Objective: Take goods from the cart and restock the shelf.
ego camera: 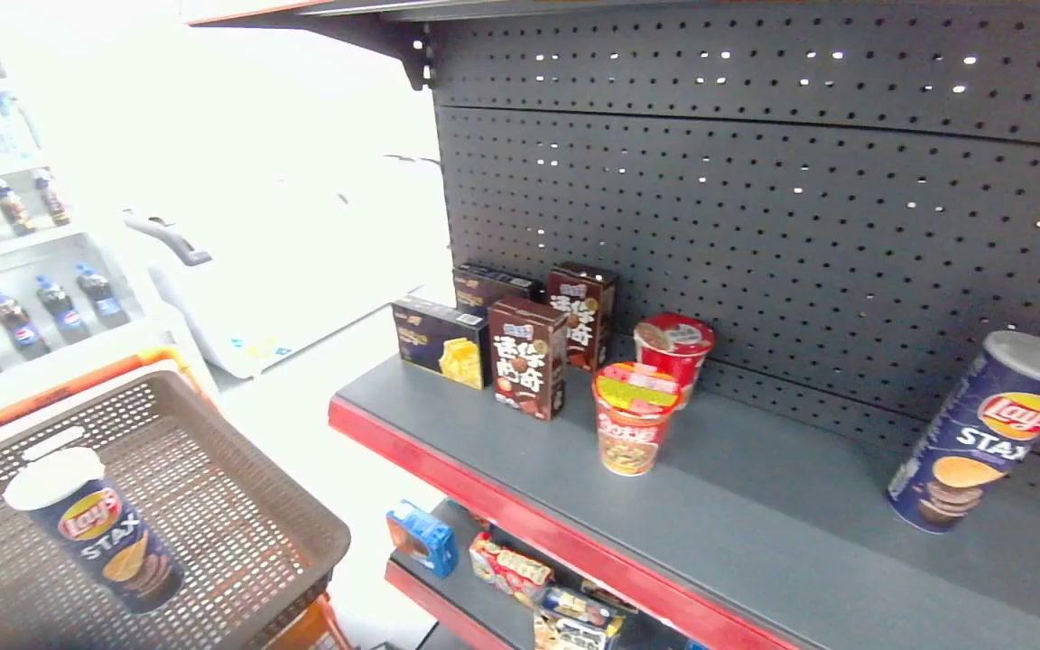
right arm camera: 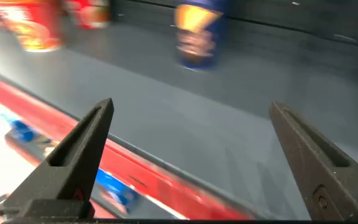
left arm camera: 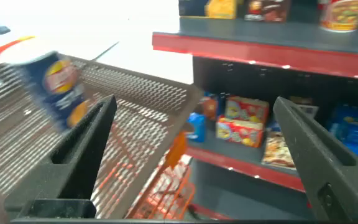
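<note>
Can (ego camera: 96,528) on end toward basket's (ego camera: 240,478) near left corner, long axis vertical, just ahead of left claw (left arm camera: 194,104), spread wide and nearer; right claw (right arm camera: 191,107) likewise spread, over shelf's (ego camera: 755,506) front edge, well apart.

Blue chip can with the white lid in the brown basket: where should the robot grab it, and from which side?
Grip the blue chip can around its round middle, from the side, likely with the open left gripper. It stands upright in the brown mesh basket; the flat lid offers little hold.
</note>
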